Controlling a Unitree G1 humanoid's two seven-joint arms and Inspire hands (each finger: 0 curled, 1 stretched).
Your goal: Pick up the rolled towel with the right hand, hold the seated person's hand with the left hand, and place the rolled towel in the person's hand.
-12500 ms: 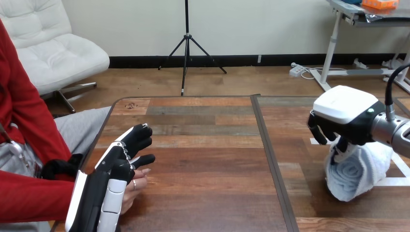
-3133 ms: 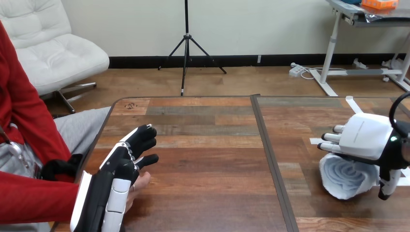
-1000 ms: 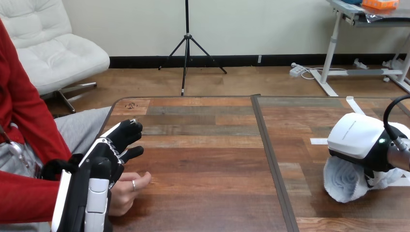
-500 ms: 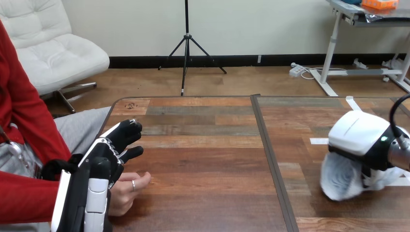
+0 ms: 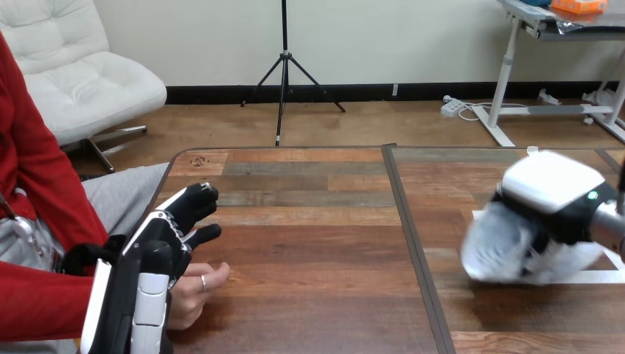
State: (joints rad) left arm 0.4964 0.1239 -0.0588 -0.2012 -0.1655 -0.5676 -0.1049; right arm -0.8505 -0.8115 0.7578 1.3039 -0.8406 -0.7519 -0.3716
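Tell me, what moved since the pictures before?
The right hand, closed round the rolled towel, has moved it a little leftward, toward the person. Before, the towel sat on the table under that hand. The left hand and the person's hand beneath it have hardly moved.

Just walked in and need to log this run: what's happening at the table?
The robot's right hand is closed on the rolled towel at the right side of the table; I cannot tell whether it is off the wood. Its left hand is open, beside and partly over the person's hand at the left edge, not gripping it. The towel is not yet in the person's hand.
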